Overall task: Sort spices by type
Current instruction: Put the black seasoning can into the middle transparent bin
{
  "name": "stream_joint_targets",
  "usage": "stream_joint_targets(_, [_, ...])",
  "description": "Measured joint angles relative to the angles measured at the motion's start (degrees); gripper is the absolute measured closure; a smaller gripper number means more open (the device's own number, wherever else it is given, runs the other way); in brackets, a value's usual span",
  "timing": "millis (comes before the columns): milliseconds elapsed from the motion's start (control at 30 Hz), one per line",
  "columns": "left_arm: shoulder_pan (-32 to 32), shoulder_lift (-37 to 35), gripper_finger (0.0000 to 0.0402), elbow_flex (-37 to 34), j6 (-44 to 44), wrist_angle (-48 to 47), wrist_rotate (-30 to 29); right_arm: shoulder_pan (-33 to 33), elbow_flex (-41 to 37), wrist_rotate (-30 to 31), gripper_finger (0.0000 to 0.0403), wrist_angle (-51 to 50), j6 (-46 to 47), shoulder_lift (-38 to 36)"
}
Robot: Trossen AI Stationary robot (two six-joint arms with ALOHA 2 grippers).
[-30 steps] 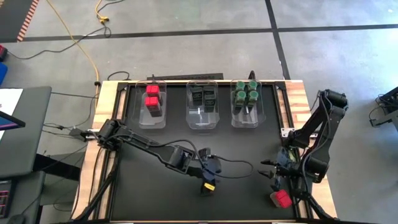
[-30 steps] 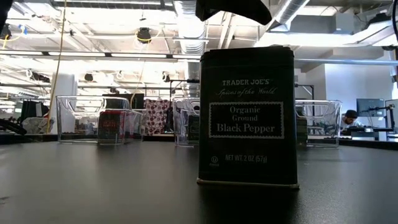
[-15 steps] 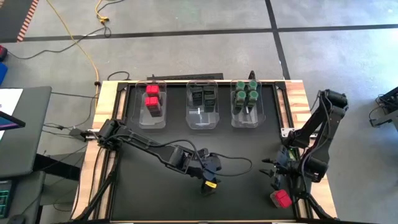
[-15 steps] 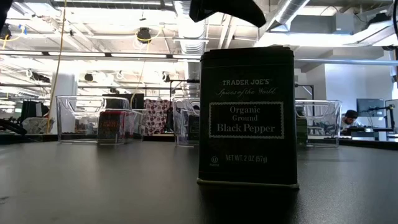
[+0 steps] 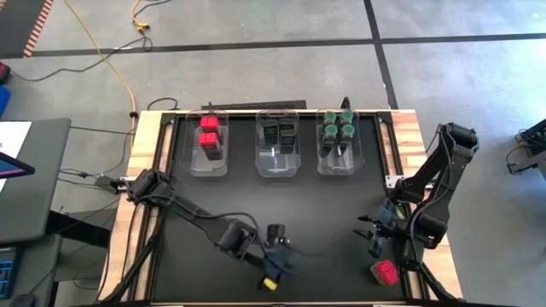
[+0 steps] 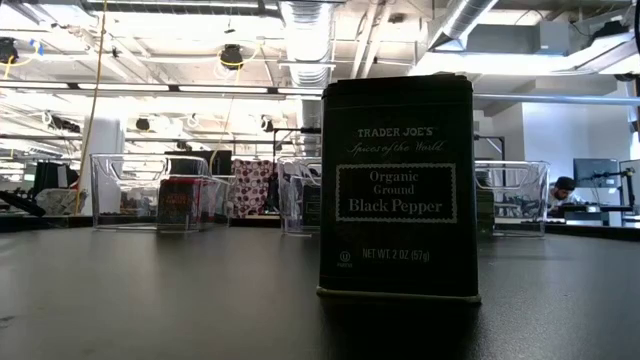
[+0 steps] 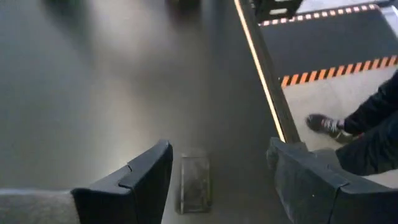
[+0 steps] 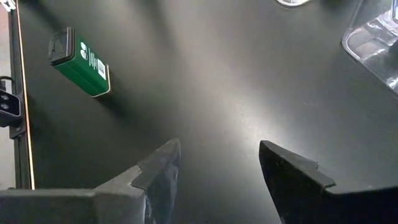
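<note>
Since the dark claw shape has cleared from above it in the low view, the black pepper tin (image 6: 397,186) now stands alone. It is upright, close to the lens, a dark rectangular metal box with rounded shoulders and a white-framed label. The tin itself has not shifted.

From above, the left arm has swung back from mid-mat to about 6 o'clock by the near edge. The left gripper (image 7: 219,152) is spread wide with nothing pinched. A small grey rectangular shape (image 7: 194,183) sits on the mat between its fingers (image 7: 140,177), touching neither. I cannot tell if that is the tin. Past the table edge there, a shoe (image 7: 323,124) and a dark trouser leg show on the floor.

At 5 o'clock a red-topped block (image 5: 386,273) lies near the corner, same spot as before. The right gripper (image 8: 219,146) holds at about 4 o'clock, hardly changed. Its fingers are apart and empty over the matte black mat (image 5: 324,196). Its wrist view also shows a green box (image 8: 79,61) with a dark cap, standing upright well off from the fingers.

Along the far edge are three clear hard-plastic bins with glossy walls, unchanged:
- 11 o'clock bin (image 5: 194,162): red-topped blocks.
- 12 o'clock bin (image 5: 277,166): dark tins.
- 1 o'clock bin (image 5: 337,164): round green-lidded jars.

A person (image 6: 563,190) is far back in the room.
</note>
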Motion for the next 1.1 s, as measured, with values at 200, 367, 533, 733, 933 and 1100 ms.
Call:
stream_joint_targets(200, [-0.42, 3.61, 0.0152, 0.02, -1.21, 1.20, -0.85, 0.01, 0.00, 0.01, 0.0158, 0.02, 0.02, 0.10])
stream_joint_targets(367, [0.24, 7.21, 0.0152, 0.00, -1.83, 2.29, -0.84, 0.02, 0.00, 0.00, 0.0158, 0.17, 0.02, 0.15])
stream_joint_targets(533, [0.50, 7.45, 0.0152, 0.00, -0.98, -0.95, -1.01, 0.01, 0.00, 0.00, 0.0158, 0.24, 0.03, 0.15])
stream_joint_targets(733, [0.59, 7.45, 0.0152, -0.22, -0.93, -5.09, 0.40, 0.00, 0.00, 0.00, 0.0158, 0.20, 0.02, 0.15])
stream_joint_targets(933, [0.59, 7.56, 0.0152, -1.50, -1.08, -2.80, 0.17, 0.00, 0.00, 0.00, 0.0158, 0.15, 0.02, 0.15])
stream_joint_targets(1100, [0.97, 7.42, 0.0152, -1.46, -1.13, -2.67, -0.60, 0.00, 0.00, 0.00, 0.0158, 0.03, 0.02, 0.15])
